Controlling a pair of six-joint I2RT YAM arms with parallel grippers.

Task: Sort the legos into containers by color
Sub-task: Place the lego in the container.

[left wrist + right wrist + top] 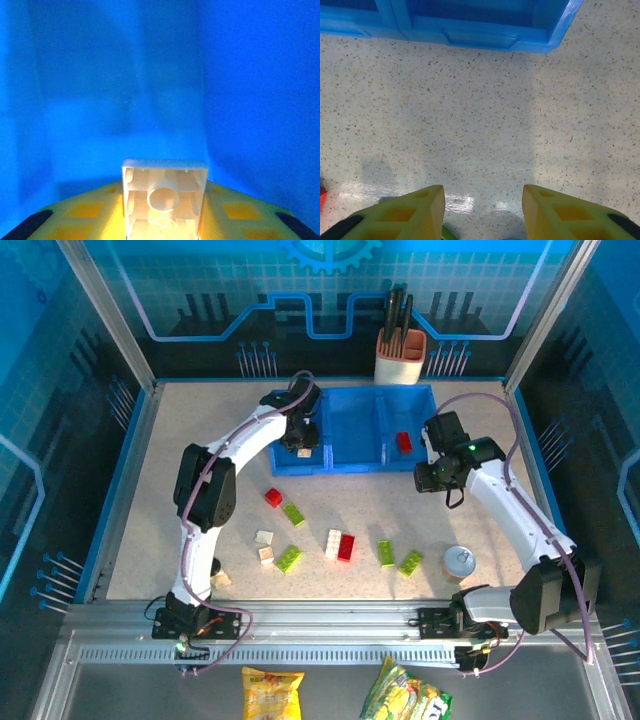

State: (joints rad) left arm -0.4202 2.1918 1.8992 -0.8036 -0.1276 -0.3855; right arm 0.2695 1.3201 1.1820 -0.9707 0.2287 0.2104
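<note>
Utensil holder (400, 360) behind tray (352, 430), disc (459, 561) beside green lego (410, 562)

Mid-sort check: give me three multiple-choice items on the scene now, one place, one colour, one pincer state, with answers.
1. The red lego inside the blue tray lies in which compartment? A left B middle C right
2. The lego in the left pincer is: A cream-white B red C lime green
3. The right pincer is: A shut on a lego B open, holding nothing C shut, holding nothing
Answers: 1 C, it sits right of both dividers. 2 A, its pale underside shows between the yellow fingers. 3 B, bare table shows between its spread fingers.
</note>
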